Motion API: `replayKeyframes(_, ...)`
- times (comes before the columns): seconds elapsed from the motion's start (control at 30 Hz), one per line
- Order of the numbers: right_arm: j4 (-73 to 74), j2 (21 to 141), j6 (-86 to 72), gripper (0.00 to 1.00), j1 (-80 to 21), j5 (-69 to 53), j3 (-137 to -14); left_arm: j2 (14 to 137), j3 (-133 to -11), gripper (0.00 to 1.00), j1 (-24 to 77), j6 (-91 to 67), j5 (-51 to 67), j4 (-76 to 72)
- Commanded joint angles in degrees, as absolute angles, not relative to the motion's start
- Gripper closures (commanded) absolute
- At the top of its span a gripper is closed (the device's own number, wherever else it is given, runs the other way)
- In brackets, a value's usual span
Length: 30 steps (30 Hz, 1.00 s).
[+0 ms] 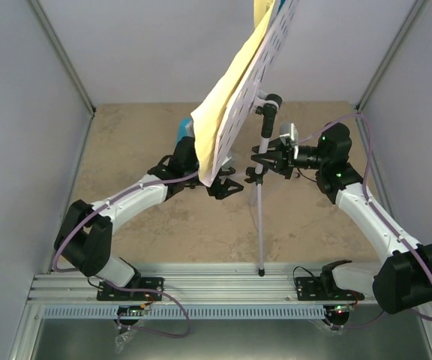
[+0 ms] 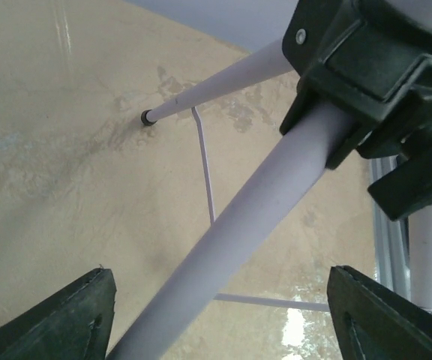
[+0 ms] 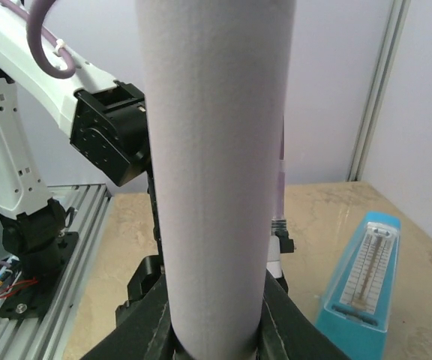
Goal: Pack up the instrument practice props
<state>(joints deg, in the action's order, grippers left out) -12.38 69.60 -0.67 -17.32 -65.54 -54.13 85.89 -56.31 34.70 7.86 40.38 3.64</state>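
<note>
The pale lilac music stand (image 1: 259,217) stands mid-table, its slotted desk (image 1: 270,52) tilted high at the back with a yellow music sheet (image 1: 227,97) lying on it. My right gripper (image 1: 265,160) is shut on the stand's upright pole (image 3: 216,150), the fingers (image 3: 145,319) pressed against both sides of it. My left gripper (image 1: 226,184) is open low by the tripod. One lilac leg (image 2: 231,247) runs slantwise between its fingers (image 2: 73,319) without touching them. The blue pyramid metronome (image 3: 362,277) stands behind the left arm, mostly hidden in the top view (image 1: 183,133).
Thin brace rods (image 2: 205,169) join the tripod legs, and one leg's black foot (image 2: 147,117) rests on the tan tabletop. Another leg reaches down to the aluminium rail (image 1: 201,289) at the near edge. Grey walls close in the left, right and back sides.
</note>
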Motion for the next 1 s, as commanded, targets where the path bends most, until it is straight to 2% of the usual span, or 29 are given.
replayKeyframes(0.0,-18.7,68.4,-2.0,1.00,-17.6,-70.6,-55.9,87.1,-59.5,0.26,36.7,11.5,38.8,7.6)
replayKeyframes(0.27,-17.2,68.9,-0.6,1.00,-17.6,-70.3,-56.5,86.3,-59.0,0.44,40.2,12.1,32.9,7.4)
replayKeyframes(0.37,-16.7,69.1,-0.4,1.00,-17.6,-69.8,-56.5,86.2,-59.1,0.56,41.3,12.7,30.7,8.1)
replayKeyframes(0.6,-15.6,69.0,1.5,0.98,-17.5,-68.3,-56.7,85.1,-58.3,0.69,44.0,13.4,25.2,9.0)
replayKeyframes(0.7,-15.4,68.5,1.6,0.87,-17.5,-66.8,-56.4,84.9,-57.8,0.81,45.7,13.7,22.1,9.3)
replayKeyframes(0.83,-14.6,67.2,1.3,0.50,-17.5,-62.7,-55.6,83.9,-56.6,0.92,49.2,14.1,11.7,9.3)
replayKeyframes(0.97,-15.8,61.9,0.9,0.26,-17.8,-55.6,-51.8,82.4,-54.2,1.00,50.9,13.0,3.9,7.5)
